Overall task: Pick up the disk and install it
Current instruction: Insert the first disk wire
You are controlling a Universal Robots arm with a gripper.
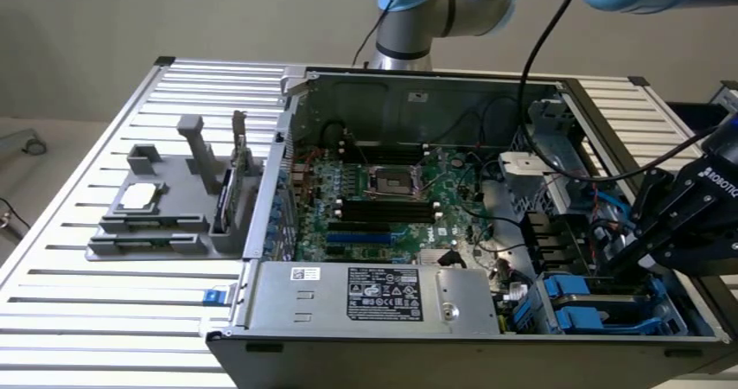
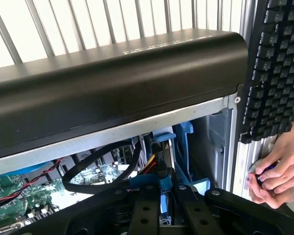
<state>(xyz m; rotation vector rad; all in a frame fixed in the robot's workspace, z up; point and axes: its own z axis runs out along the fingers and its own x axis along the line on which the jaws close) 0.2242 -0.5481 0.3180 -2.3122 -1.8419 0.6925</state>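
My black gripper [image 1: 624, 270] reaches down into the drive bay at the corner of the open computer case [image 1: 403, 86] on the exterior view's right. The disk [image 1: 600, 308] shows there as a bright blue carrier standing in the bay, just under the fingers. In the wrist view the gripper [image 2: 161, 192] has its two black fingers [image 2: 145, 211] close together, with a blue piece of the disk's carrier [image 2: 162, 188] pinched between them. The disk's metal body is hidden by the fingers and the bay wall.
Black cables [image 2: 100, 169] loop beside the bay over the motherboard [image 1: 381, 200]. The grey power supply [image 1: 369, 294] lies along the case's near side. A grey fixture with a small chip [image 1: 138, 197] stands on the slatted table [image 1: 104, 320]. A person's hands [image 2: 279, 171] and a keyboard [image 2: 279, 63] are close by.
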